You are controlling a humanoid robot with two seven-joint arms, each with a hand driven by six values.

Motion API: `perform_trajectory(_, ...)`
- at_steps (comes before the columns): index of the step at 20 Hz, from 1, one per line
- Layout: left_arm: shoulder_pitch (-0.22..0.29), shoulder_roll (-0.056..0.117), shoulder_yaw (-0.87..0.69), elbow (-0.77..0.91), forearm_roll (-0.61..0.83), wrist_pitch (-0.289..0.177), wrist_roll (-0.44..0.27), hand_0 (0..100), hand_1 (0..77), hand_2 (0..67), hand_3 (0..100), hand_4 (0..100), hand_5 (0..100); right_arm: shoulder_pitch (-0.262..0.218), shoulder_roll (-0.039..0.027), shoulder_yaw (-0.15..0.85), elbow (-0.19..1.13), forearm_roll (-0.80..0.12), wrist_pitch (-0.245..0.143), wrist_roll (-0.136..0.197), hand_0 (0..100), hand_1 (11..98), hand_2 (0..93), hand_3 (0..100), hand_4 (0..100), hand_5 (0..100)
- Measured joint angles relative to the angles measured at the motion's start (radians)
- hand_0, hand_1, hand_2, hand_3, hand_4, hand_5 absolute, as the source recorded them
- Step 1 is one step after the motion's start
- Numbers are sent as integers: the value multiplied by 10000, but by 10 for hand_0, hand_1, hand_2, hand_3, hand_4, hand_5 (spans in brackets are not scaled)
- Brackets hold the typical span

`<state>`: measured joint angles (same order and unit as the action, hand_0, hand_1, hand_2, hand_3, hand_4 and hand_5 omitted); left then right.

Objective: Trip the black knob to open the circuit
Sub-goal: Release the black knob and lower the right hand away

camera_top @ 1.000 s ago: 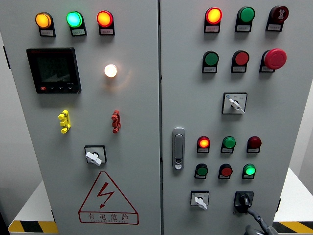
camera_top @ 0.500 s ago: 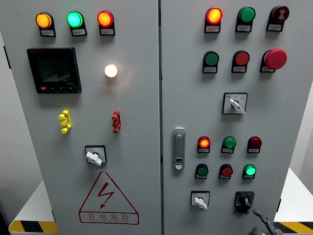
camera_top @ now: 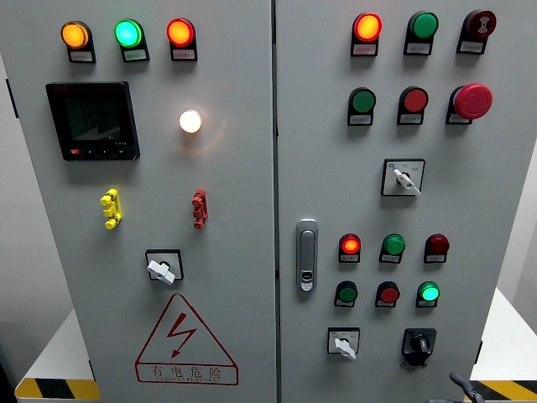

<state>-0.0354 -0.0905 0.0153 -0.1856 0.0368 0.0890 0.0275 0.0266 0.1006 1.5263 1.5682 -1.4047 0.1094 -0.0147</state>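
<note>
- Far left of the frame: a grey cabinet door carries three lit lamps along the upper left, amber, green and red, with a dark meter display just below them. Its tiny label is too small to read.
- Lower left: a red-bordered warning triangle with a lightning bolt and a strip of Chinese characters beneath; I read it as a live-electricity danger notice. Above it sits a white-handled selector.
- Centre: a chrome door latch just right of the seam between the doors.
- Right door: rows of red and green buttons, each with a small tag too fine to read, and a big red mushroom stop at upper right.
- Lower right: there's our target, the black knob, on its square plate beside a white-handled switch. Nothing is touching it.
- Bottom right edge: just a dark sliver of the right hand pokes into view, below and right of the knob. Too little shows, so I cannot tell whether its grip is released or clenched. The left hand is nowhere in shot.
- My call: whether the knob has been tripped can't be read from its pose alone; the circuit lamps are glowing.
</note>
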Motion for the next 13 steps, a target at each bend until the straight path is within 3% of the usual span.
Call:
perform_trajectory(5,-1,0,0,0,0,0,1,0,0,195,262,99,86,-606,5,-24,490,-32,-12,21,930,451,11,302,227,430)
perform_trajectory(13,-2,0,0,0,0,0,1,0,0,195,262,99,86,-727,52,-69,671,-134,-20,24,933,452,27,261,194,377)
